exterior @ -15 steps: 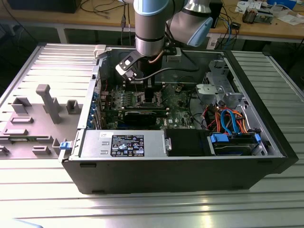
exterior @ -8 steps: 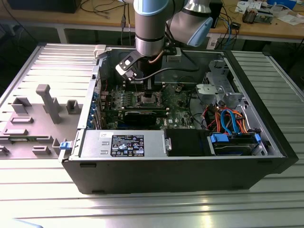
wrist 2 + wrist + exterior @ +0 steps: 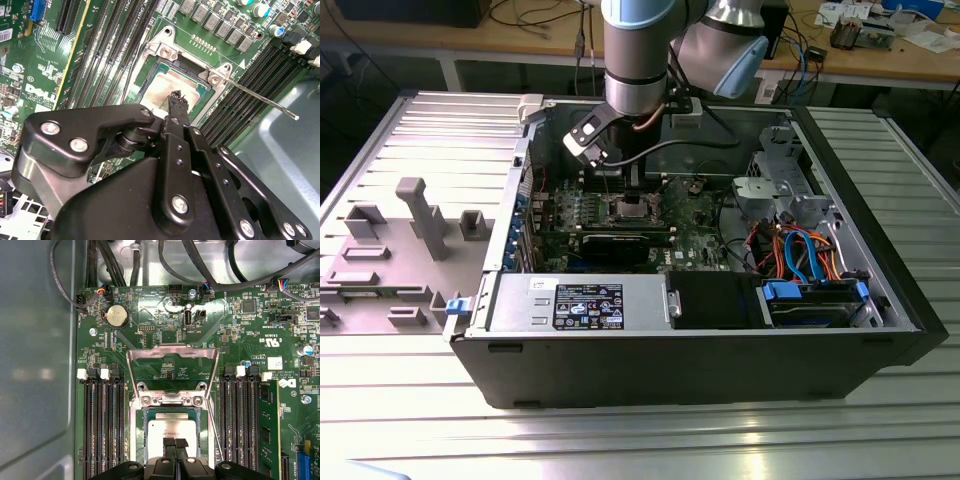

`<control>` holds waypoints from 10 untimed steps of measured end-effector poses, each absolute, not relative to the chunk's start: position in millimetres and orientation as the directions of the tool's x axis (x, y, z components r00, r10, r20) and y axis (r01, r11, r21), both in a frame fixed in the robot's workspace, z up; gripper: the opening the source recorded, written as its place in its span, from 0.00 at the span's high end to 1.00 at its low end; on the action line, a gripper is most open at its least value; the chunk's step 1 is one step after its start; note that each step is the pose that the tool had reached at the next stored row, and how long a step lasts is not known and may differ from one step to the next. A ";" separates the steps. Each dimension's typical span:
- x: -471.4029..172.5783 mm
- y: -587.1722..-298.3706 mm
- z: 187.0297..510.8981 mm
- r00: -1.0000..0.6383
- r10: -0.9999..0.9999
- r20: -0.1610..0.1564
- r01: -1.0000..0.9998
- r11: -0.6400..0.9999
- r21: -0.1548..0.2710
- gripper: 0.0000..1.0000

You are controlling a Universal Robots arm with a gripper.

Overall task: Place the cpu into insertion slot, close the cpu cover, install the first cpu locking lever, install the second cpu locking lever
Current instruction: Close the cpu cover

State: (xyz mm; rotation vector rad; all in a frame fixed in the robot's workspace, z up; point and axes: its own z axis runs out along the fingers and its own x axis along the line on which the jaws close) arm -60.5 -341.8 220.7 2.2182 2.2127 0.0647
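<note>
Though the cpu (image 3: 170, 426) lies in the insertion slot (image 3: 144, 435), the cpu cover (image 3: 172, 350) stands open.
My claw (image 3: 175, 441) is clenched, its fingertips pressed together with nothing between them, and its tip hangs right over the chip's silver-grey top; whether it touches the metal I cannot tell. I judge the first step done, since the chip looks flat and square in its recess on the motherboard (image 3: 150, 315) inside the open computer case (image 3: 720, 360). The cover's frame tilts up from its hinge, with green board showing through its window. A thin locking lever (image 3: 260, 100) juts free from the socket's corner across the memory slots (image 3: 235, 115). Closing the cover and latching both levers are left.
</note>
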 end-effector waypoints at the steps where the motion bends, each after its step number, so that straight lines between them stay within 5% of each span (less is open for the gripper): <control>1: -60.5 -341.8 220.8 0.002 1.000 0.024 0.999 -0.003 0.035 0.89; 10: -60.5 -341.8 222.6 0.002 1.000 0.024 0.999 -0.003 0.035 0.89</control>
